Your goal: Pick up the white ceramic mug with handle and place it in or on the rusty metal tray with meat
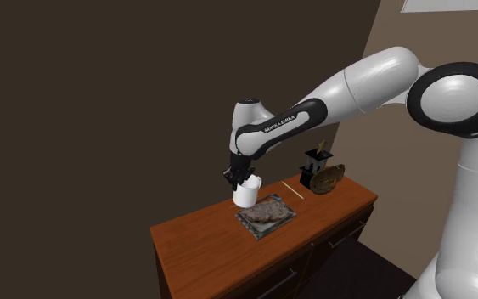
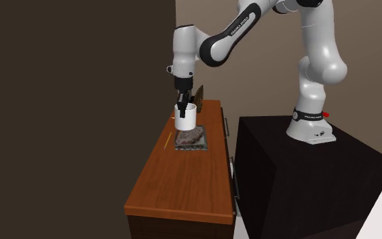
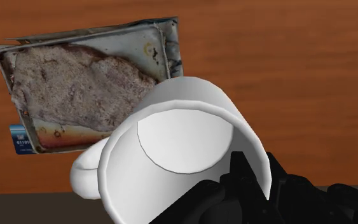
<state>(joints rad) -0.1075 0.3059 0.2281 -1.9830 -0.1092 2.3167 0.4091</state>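
Black pincer [image 3: 263,181] clenched on the rim of the white handled mug [image 3: 177,133], held aloft; rusty metal meat tray [image 3: 158,38] sits just past its handle.

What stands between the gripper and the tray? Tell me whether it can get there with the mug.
Probably yes. The gripper clasps the white mug by its rim right beside the tray, with nothing between them. Meat covers most of the tray, so the mug may land on it.
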